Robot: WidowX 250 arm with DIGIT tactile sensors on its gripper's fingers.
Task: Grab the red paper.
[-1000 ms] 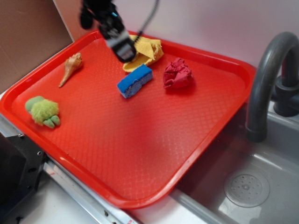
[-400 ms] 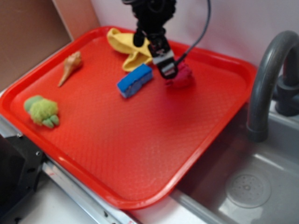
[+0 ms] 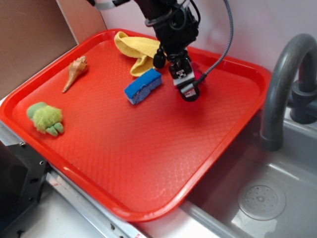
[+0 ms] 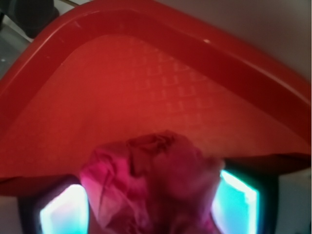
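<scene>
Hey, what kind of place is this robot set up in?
It looks like a toy kitchen sink set up for robot tests. A grey faucet curves over a basin with a drain, and a red tray beside it holds small props such as a blue sponge and a seashell.

On the tray (image 3: pixel 148 183), the sponge (image 3: pixel 142 86) is set at nine o'clock of the red paper (image 3: pixel 198 75), the cloth (image 3: pixel 138 49) at twelve of the sponge.

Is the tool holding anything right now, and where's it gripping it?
The red paper sits between the fingers of the tool, one on either side of the wad. Whether they actually pinch it cannot be told.
</scene>
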